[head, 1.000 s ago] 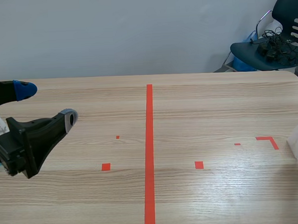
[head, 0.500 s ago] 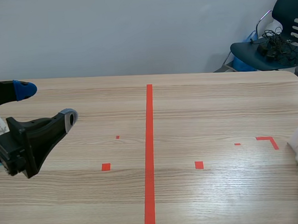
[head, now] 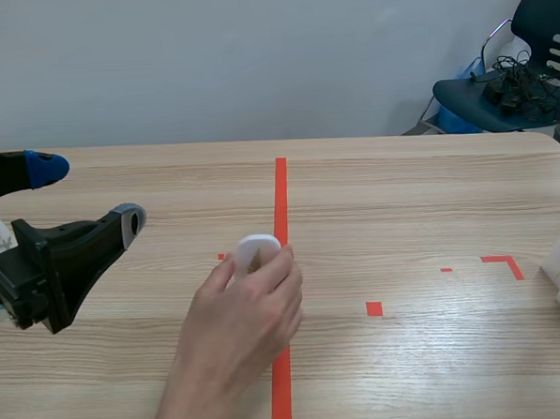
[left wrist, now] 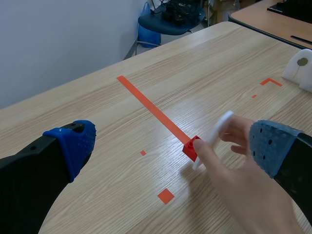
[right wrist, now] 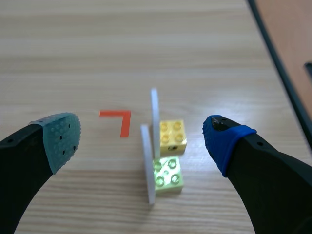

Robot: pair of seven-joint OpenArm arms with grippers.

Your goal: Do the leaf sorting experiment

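While a person's hand [head: 239, 315] pinches the white disc [head: 257, 249], upright on its red brick [left wrist: 192, 147] on the red tape line [head: 280, 195], I judge it light, stiff and tippy, best taken by the brick, my left gripper [head: 89, 195] and right gripper [right wrist: 141, 139] both spread empty.

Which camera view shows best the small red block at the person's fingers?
The left wrist view: the red block sits in plain sight against the white disc and the person's hand. In the scene view the hand hides it; only the disc shows. The right wrist view lacks it.
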